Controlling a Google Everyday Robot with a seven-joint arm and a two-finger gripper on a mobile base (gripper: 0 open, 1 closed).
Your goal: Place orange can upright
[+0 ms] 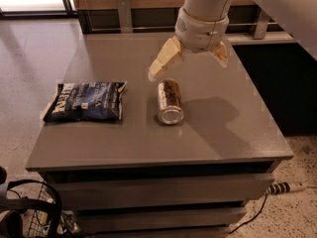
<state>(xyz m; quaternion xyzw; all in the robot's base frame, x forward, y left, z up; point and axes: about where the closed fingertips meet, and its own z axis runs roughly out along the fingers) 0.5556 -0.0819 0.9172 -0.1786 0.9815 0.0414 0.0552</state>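
Note:
The orange can (pixel 170 102) lies on its side near the middle of the grey table (pixel 228 133), its silver end facing the front edge. My gripper (pixel 188 69) hangs above the table just behind the can, with its cream fingers (pixel 162 61) spread wide apart and nothing between them. The left finger's tip is just above the can's far end, not touching it.
A dark blue snack bag (pixel 86 101) lies flat on the table's left side. A dark counter (pixel 277 83) stands close on the right. A black wire basket (pixel 29 214) sits on the floor at bottom left, and a power strip (pixel 290 187) on the floor at right.

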